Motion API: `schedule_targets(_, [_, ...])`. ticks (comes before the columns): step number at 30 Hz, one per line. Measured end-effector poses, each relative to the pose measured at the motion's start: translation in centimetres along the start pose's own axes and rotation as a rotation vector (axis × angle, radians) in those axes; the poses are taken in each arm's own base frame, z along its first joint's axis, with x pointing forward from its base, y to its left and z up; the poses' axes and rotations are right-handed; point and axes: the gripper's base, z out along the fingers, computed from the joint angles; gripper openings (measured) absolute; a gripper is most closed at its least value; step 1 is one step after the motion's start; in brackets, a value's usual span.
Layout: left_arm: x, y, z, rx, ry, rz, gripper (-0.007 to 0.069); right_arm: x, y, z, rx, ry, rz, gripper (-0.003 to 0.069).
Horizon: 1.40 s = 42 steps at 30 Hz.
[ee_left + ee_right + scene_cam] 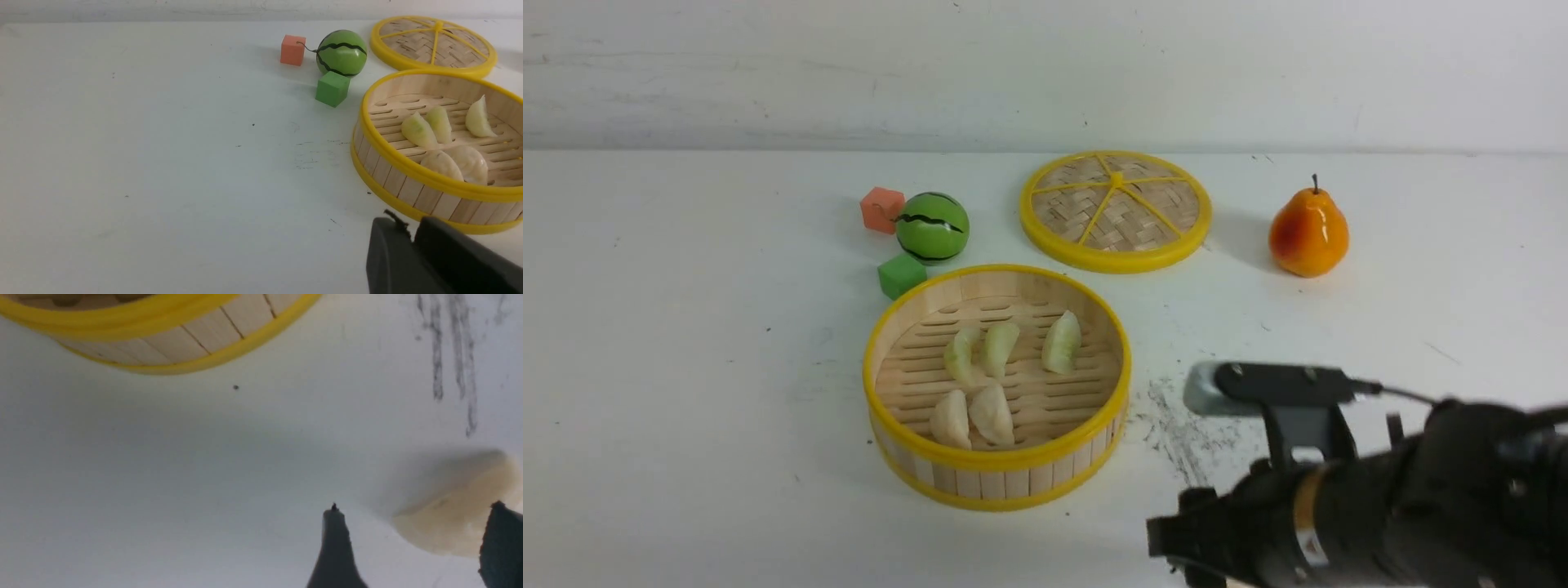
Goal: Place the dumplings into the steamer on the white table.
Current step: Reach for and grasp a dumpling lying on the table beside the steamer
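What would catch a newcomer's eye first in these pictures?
The yellow-rimmed bamboo steamer sits mid-way across the white table, with five dumplings lying on its slatted floor. Behind it lies the woven lid, and further right stands a glossy orange pear. At the near right, the right gripper is open at a cream dumpling that lies on the tabletop outside the basket.
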Motion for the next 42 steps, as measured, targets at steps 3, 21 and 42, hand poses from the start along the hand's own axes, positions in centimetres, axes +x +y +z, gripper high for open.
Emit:
schedule_targets(3, [0.0, 0.0, 0.0, 0.0, 0.0, 0.0, 0.0081, 0.9, -0.8, 0.6, 0.013, 0.005, 0.023, 0.0454])
schedule_targets(21, [0.0, 0.0, 0.0, 0.0, 0.0, 0.0, 0.0088, 0.3, -2.3, 2.9, 0.072, -0.035, 0.111, 0.0443])
schedule_targets(42, [0.0, 0.0, 0.0, 0.0, 0.0, 0.0, 0.0094, 0.3, -0.5, 3.1, -0.096, -0.014, -0.221, 0.0154])
